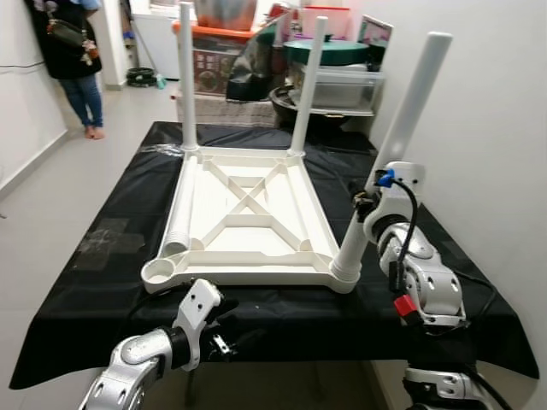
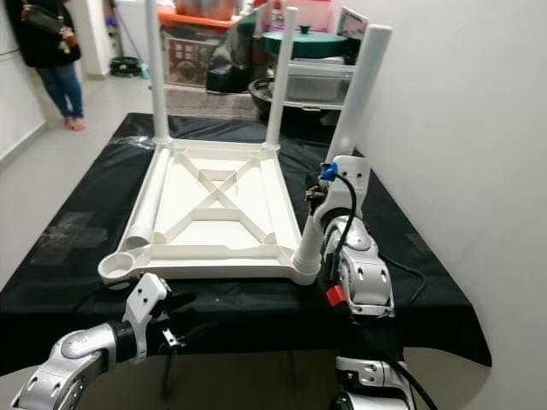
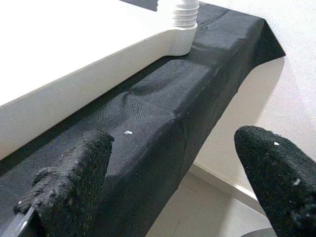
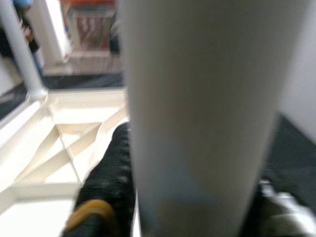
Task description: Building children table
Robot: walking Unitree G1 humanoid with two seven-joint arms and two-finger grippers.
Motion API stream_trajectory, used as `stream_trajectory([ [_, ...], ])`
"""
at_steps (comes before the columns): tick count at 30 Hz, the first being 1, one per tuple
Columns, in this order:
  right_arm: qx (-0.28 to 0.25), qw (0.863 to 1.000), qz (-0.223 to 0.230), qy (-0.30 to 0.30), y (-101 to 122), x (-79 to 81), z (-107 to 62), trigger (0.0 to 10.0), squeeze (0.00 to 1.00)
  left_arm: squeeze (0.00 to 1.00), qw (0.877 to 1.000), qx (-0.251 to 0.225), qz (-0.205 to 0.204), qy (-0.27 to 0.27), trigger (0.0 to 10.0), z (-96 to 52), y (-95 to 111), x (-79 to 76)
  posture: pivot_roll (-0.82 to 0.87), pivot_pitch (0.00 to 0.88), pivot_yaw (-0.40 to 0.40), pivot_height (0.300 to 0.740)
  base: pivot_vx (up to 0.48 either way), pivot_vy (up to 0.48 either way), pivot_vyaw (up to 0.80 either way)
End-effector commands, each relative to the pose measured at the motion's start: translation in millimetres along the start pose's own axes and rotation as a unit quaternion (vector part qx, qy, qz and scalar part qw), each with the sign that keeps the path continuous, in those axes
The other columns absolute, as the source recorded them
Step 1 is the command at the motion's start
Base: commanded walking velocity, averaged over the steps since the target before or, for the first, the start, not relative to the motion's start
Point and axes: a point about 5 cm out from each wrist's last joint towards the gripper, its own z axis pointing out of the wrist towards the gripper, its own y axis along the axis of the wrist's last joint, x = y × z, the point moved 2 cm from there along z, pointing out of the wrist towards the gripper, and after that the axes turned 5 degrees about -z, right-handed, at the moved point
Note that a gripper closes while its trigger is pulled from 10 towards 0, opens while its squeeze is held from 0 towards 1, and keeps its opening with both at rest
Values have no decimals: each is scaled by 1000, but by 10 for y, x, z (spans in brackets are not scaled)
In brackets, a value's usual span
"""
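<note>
A white children's table top (image 1: 248, 224) lies upside down on a black-clothed table (image 1: 94, 273). Two white legs (image 1: 186, 77) stand upright in its far corners. A third leg (image 1: 395, 141) rises, tilted a little, from the near right corner socket, and my right gripper (image 1: 364, 203) is shut on its lower part; up close the leg (image 4: 197, 108) sits against a black finger (image 4: 108, 182). A fourth leg (image 1: 182, 205) lies flat along the top's left side. The near left socket (image 1: 159, 273) is empty. My left gripper (image 1: 226, 329) hangs open at the cloth's front edge, its fingers (image 3: 69, 182) wide apart with nothing between them.
A person (image 1: 73, 60) stands at the far left on the tiled floor. Bins, a pot and boxes (image 1: 333, 60) crowd the space behind the table. A white wall (image 1: 487, 128) runs close along the right side.
</note>
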Motion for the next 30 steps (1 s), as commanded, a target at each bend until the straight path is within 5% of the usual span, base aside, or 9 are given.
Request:
stream_trajectory([
  [1, -4, 996, 16, 88, 74, 3, 73, 10000, 1000, 0, 1000, 5, 0, -2, 10000, -7, -5, 4, 63, 0, -112, 740, 0, 0, 0],
  [2, -34, 981, 4, 192, 270, -92, 55, 10000, 0, 0, 1000, 4, 0, -1, 10000, -1, 2, 11, 63, 0, -116, 740, 0, 0, 0],
  [12, 15, 923, -84, 376, 146, -325, -202, 10000, 0, 0, 1000, 1, -2, -1, 10000, 9, -1, -2, 63, 0, -119, 740, 0, 0, 0],
  [13, 26, 926, -86, 365, 88, -339, -172, 0, 0, 0, 1000, 0, -3, -2, 10000, 9, -1, -4, 63, 0, -119, 740, 0, 0, 0],
  [15, 26, 926, -86, 365, 88, -339, -172, 0, 0, 0, 1000, 0, -3, -2, 10000, 9, -1, -4, 63, 0, -119, 740, 0, 0, 0],
  [16, 80, 967, -65, 232, -131, -448, 49, 0, 0, 0, 1000, 0, -2, -3, 10000, 1, 5, -1, 70, 0, -114, 740, 0, 0, 0],
  [19, 110, 990, -27, 79, -306, -562, 160, 0, 0, 0, 1000, 2, -2, -3, 10000, -10, 6, 2, 72, 0, -111, 740, 0, 0, 0],
  [23, 112, 991, 46, -51, -496, -410, 48, 0, 0, 0, 1000, 4, -1, -4, 10000, -19, 9, 5, 75, 0, -106, 740, 0, 0, 0],
  [30, 99, 993, 66, -9, -463, 99, -139, 471, 0, 0, 1000, 5, -1, -6, 10000, -10, 11, 5, 66, 0, -102, 740, 0, 0, 0],
])
